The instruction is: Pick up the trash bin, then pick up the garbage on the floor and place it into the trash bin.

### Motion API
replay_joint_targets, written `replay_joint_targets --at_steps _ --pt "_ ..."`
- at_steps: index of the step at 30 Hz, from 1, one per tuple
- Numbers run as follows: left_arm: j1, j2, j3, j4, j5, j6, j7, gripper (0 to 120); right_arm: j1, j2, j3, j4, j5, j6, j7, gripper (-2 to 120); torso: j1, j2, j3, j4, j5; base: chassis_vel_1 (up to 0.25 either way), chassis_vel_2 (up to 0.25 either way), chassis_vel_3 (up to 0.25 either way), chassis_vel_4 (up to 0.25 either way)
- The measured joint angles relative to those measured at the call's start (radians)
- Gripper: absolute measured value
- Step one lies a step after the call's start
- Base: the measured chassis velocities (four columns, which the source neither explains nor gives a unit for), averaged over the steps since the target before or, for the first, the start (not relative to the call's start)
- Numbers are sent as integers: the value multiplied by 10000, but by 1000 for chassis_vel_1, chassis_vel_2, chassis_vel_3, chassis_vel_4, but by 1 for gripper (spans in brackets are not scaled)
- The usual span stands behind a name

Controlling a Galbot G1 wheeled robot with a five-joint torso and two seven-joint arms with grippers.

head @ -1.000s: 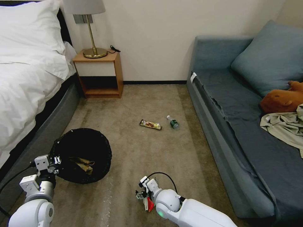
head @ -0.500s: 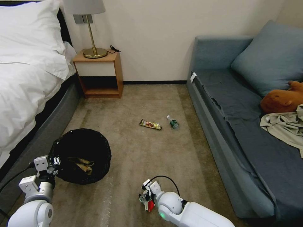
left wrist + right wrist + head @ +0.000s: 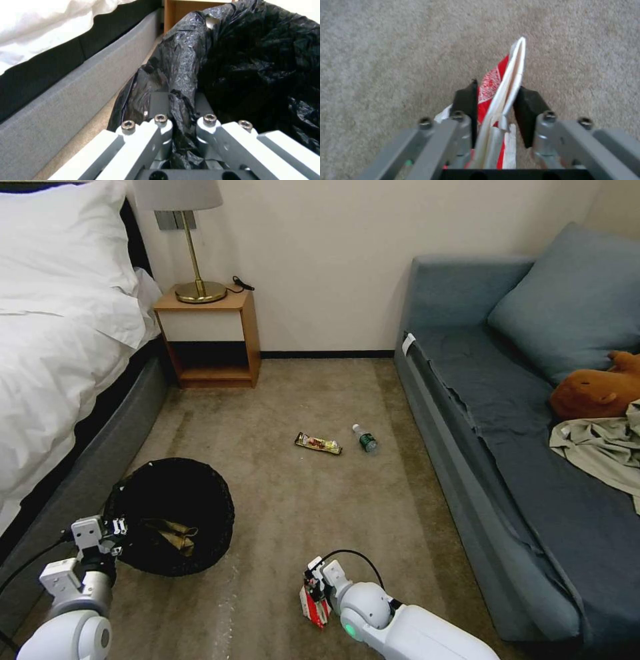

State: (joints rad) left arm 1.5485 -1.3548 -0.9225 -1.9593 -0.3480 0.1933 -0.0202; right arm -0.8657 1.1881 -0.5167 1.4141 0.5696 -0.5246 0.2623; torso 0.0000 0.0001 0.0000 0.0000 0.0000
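Red-and-white snack packet [image 3: 500, 82] between closing right gripper [image 3: 496, 100] jaws; left gripper [image 3: 181, 100] jaws clamped on trash bin [image 3: 200, 480] rim.

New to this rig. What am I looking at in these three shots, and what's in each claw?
It is a wheeled robot with two arms, each ending in a two-finger gripper. The wide shot comes from a camera on its head, looking down at a bedroom floor between a bed and a sofa. The other two come from cameras on the wrists, looking out along the fingers.

The left gripper is shut on the rim of the bin, pinching its black bag; the left wrist view shows that pinch up close. A crumpled brown bag already lies inside the bin.

The right gripper, low by the carpet, is closing on a red-and-white packet.

A dark bar wrapper and a small bottle lie on the carpet farther ahead.
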Motion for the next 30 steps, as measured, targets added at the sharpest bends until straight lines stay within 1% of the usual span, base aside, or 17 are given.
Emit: replay_joint_targets --at_steps 1,2,3,4,5,6,15,17,18,20,21,23,24,27,28,30 --pt "35 -17 -3 -17 2 1 2 3 -46 -18 32 13 -24 3 -2 14 0 0 0 0 0 0 0 0 0" --pt "35 -17 -3 -17 2 1 2 3 -46 -18 32 13 -24 3 -2 14 0 0 0 0 0 0 0 0 0" --pt "61 -34 -12 -29 6 -1 3 3 -91 -48 53 37 -49 11 -4 9 0 0 0 0 0 0 0 0 0" --pt "77 -45 -18 -33 10 -8 3 3 -129 -78 78 62 -68 19 -6 6 0 0 0 0 0 0 0 0 0" --pt "77 -45 -18 -33 10 -8 3 3 -129 -78 78 62 -68 19 -6 6 0 0 0 0 0 0 0 0 0" --pt "94 -61 -26 -41 19 -16 3 3 -172 -115 123 104 -88 26 -6 1 0 0 0 0 1 0 0 0 0" --pt "159 -180 33 -89 135 -48 3 3 -227 -510 616 502 -208 179 -10 0 0 -1 0 0 1 0 0 0 0" --pt "180 -218 80 -133 173 -52 3 3 -127 -822 926 782 -271 301 -35 0 0 0 0 -1 3 0 0 0 0" --pt "180 -218 80 -133 173 -52 3 3 -127 -822 926 782 -271 301 -35 0 0 0 0 -1 3 0 0 0 0" --pt "207 -259 116 -197 223 -55 1 3 97 -1341 1355 1337 -381 489 -84 0 0 -1 0 -1 2 0 0 0 0" --pt "207 -259 116 -197 223 -55 1 3 97 -1341 1355 1337 -381 489 -84 0 0 -1 0 -1 2 0 0 0 0" --pt "220 -298 133 -242 307 -59 2 3 333 -1855 1673 2379 -118 528 -80 0 0 0 1 -2 0 0 0 0 0" --pt "220 -298 133 -242 307 -59 2 3 333 -1855 1673 2379 -118 528 -80 0 0 0 1 -2 0 0 0 0 0" --pt "222 -436 195 -268 573 -59 10 3 963 -2445 1954 4188 595 402 112 0 0 0 0 0 1 0 0 0 0" --pt "222 -436 195 -268 573 -59 10 3 963 -2445 1954 4188 595 402 112 0 0 0 0 0 1 0 0 0 0" --pt "193 -533 269 -268 722 -57 10 3 1505 -2608 2098 4941 1252 321 270 0 0 0 0 0 0 0 0 0 0"
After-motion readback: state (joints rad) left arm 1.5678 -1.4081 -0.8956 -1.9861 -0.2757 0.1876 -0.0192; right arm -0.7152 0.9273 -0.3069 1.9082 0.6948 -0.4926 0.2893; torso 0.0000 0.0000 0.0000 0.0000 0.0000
